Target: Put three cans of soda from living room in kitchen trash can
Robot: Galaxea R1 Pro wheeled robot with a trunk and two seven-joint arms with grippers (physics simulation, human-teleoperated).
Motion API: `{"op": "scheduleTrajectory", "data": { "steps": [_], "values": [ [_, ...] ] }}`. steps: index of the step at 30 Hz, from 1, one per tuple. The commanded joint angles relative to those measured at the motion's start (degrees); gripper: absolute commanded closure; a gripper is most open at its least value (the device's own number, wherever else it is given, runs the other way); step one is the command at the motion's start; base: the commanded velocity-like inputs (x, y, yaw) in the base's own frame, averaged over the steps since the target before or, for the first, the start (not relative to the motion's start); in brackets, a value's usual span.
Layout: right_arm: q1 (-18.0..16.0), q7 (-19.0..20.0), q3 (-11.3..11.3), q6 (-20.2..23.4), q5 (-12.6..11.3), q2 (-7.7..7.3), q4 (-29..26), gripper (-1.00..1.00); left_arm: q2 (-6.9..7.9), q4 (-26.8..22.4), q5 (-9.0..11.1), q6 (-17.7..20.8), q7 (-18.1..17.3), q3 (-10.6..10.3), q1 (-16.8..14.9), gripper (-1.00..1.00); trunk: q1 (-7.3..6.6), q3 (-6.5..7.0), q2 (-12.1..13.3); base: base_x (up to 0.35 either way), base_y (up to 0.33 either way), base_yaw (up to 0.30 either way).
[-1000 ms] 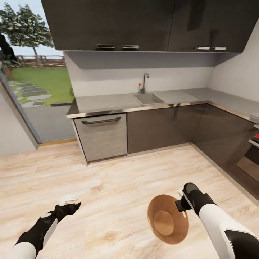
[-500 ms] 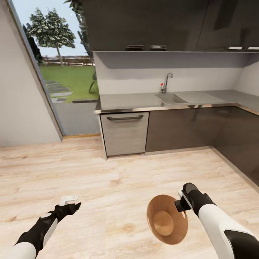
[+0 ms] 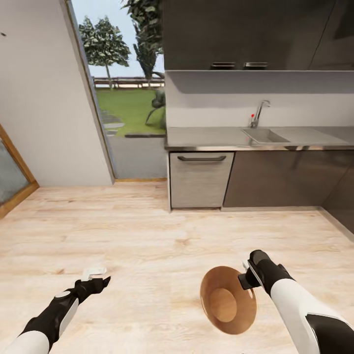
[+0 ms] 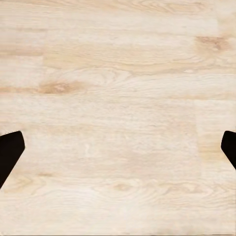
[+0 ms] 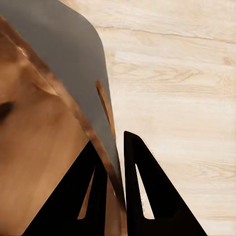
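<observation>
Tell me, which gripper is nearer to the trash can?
Right. The right gripper pinches the rim of the trash can, one finger inside and one outside. The left gripper is open over bare floor, well apart.

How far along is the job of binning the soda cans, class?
Done: the right hand has the bin gripped by its rim, lifted over the kitchen floor. In hand: carrying it. The bin looks empty and the left hand is open, so all the cans remain.

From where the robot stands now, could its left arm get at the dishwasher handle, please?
Probably not: the left gripper hangs open low over the wood floor, and the dishwasher handle lies well beyond it across open floor; nothing blocks the way.
</observation>
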Motion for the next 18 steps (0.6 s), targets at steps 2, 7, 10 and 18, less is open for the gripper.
{"op": "scheduleTrajectory", "data": {
  "steps": [2, 7, 10, 18],
  "values": [
    [0.0, 0.2, -0.1, 0.1, -0.7, 0.01, 0.0, 1.00, 0.00, 0.0, 0.0, 0.0, 0.0, 0.0, 0.0, -1.00, 0.00, 0.00, 0.0, -0.187, 0.254, 0.245],
    [0.0, 0.2, -0.1, 0.1, -0.7, 0.01, 0.0, 1.00, 0.00, 0.0, 0.0, 0.0, 0.0, 0.0, 0.0, -1.00, 0.00, 0.00, 0.0, -0.195, 0.253, 0.245],
    [0.0, 0.2, -0.1, 0.1, -0.7, 0.01, 0.0, 1.00, 0.00, 0.0, 0.0, 0.0, 0.0, 0.0, 0.0, -1.00, 0.00, 0.00, 0.0, -0.202, 0.251, 0.245],
    [0.0, 0.6, -0.2, 0.1, -0.8, 0.01, -0.1, 1.00, 0.00, 0.0, 0.0, 0.0, 0.0, 0.0, 0.0, -1.00, 0.00, 0.00, 0.0, -0.206, 0.248, 0.170]
  ]
}}
